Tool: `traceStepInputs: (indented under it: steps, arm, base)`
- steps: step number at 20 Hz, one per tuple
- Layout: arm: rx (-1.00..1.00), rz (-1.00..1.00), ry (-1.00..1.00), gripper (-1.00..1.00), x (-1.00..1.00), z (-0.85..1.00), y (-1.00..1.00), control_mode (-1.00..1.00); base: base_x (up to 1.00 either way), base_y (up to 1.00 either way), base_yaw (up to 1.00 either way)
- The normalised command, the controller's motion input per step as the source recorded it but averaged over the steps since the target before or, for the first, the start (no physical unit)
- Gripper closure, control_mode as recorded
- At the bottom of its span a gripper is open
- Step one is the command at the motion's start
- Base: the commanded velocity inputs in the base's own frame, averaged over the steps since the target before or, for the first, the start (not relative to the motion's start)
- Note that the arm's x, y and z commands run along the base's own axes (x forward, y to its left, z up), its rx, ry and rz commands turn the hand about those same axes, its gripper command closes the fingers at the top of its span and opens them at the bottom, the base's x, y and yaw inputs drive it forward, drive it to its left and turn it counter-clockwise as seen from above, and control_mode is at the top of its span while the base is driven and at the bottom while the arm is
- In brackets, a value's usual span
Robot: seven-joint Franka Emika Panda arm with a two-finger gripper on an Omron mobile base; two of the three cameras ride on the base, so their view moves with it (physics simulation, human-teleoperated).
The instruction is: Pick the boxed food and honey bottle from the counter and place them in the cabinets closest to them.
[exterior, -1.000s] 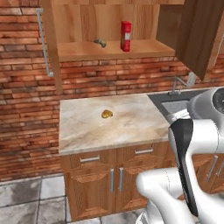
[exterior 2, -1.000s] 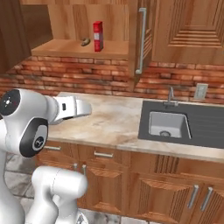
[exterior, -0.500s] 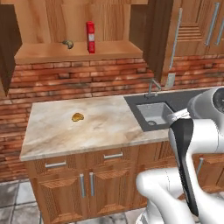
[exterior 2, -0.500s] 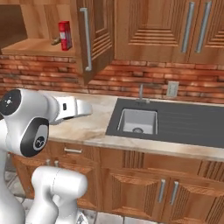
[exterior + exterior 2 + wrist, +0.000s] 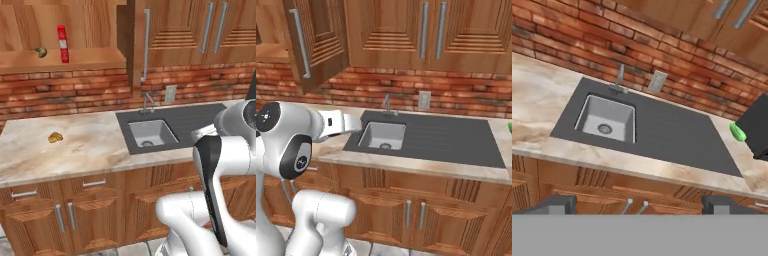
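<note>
Boxed food [image 5: 62,43] parked on the open cabinet [image 5: 65,60] shelf, step one looking done. Gripper [image 5: 637,204] spread wide, carrying nothing, facing the sink [image 5: 607,120] from in front of the counter. Honey bottle next: needs finding along the counter [image 5: 85,145].

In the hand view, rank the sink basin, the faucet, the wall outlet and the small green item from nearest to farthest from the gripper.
Judged from the gripper at the bottom of the hand view:
1. sink basin, left of centre, sunk in the dark sink top.
2. faucet, behind the basin at the brick wall.
3. wall outlet, on the bricks just right of the faucet; nearly level with it.
4. small green item, far right on the counter.
</note>
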Motion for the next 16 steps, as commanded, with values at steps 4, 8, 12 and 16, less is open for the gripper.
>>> traceStepInputs:
  steps: [4, 8, 12, 16]
  arm:
    - [0.0, 0.0, 0.0, -1.0, 0.0, 0.0, 0.0, 1.0]
    - [0.0, 0.0, 0.0, -1.0, 0.0, 0.0, 0.0, 1.0]
    - [0.0, 0.0, 0.0, -1.0, 0.0, 0.0, 0.0, 1.0]
    - [0.0, 0.0, 0.0, -1.0, 0.0, 0.0, 0.0, 1.0]
  base:
    - [0.0, -0.7, 0.0]
    - [0.0, -0.72, 0.0]
    - [0.0, -0.72, 0.0]
    - [0.0, -0.73, 0.0]
